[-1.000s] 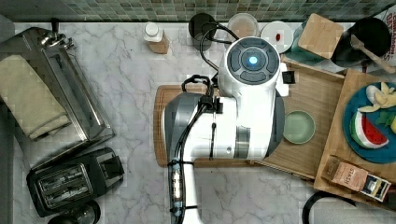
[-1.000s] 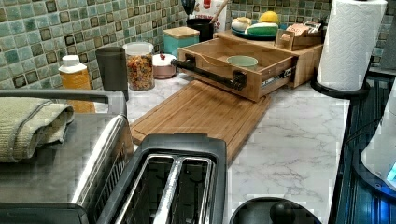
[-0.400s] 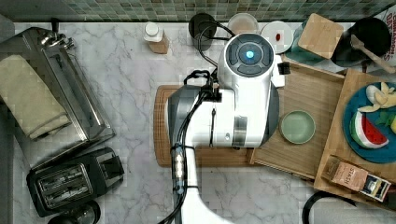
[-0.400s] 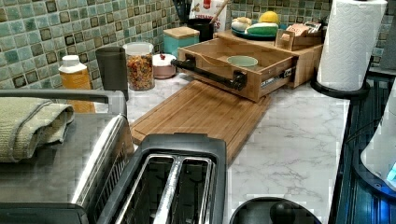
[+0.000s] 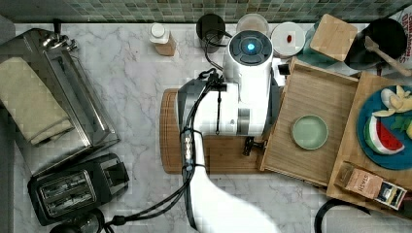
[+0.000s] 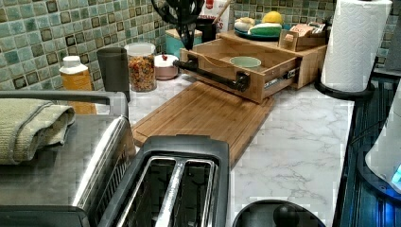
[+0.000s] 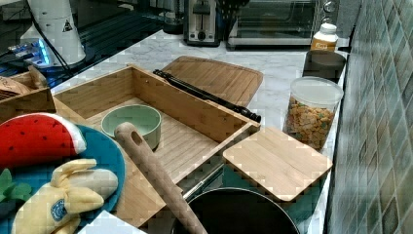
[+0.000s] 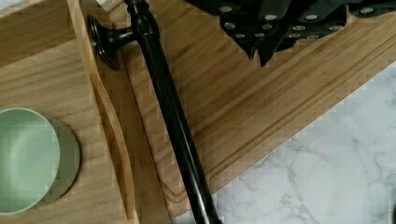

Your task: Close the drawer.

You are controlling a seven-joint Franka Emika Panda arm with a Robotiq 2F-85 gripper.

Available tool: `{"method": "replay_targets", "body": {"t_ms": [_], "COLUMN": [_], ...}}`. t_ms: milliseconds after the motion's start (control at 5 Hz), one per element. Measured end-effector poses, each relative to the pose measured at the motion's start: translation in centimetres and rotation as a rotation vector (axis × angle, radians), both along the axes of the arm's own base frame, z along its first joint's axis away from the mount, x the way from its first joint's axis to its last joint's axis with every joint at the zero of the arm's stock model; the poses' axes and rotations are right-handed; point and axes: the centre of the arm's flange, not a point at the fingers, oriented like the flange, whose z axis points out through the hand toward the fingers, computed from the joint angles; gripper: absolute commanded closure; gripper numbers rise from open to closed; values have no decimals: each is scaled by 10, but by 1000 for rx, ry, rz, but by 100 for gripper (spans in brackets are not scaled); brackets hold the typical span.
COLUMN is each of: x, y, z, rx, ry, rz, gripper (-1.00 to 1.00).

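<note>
Shallow light-brown wooden drawer (image 5: 311,99) wide open; press black bar handle (image 8: 168,107) squarely, mid-length; black claw (image 8: 261,49) state: cannot tell

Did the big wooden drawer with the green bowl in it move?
No. The shallow light-brown wooden drawer stayed where it was, still overhanging the bamboo cutting board.

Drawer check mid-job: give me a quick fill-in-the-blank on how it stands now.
1. The drawer is pulled ____ from its cabinet.
2. Inside the drawer sits a green ____.
3. In the left view, the drawer's front overhangs the ____ board.
4. The handle across the drawer's front is ____ in colour.

Missing words: out; bowl; cutting; black
</note>
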Motion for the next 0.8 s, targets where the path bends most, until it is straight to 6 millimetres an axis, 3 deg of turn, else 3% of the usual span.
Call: {"method": "replay_targets", "body": {"t_ms": [200,400,800], "x": [6,15,28], "y": [-1,-3,-3], "z": [-23,-31,-24], "rx": [-16,-55,-65], "ry": [2,-54,-163], "rz": [10,40,54], "gripper": [100,100,100]}}
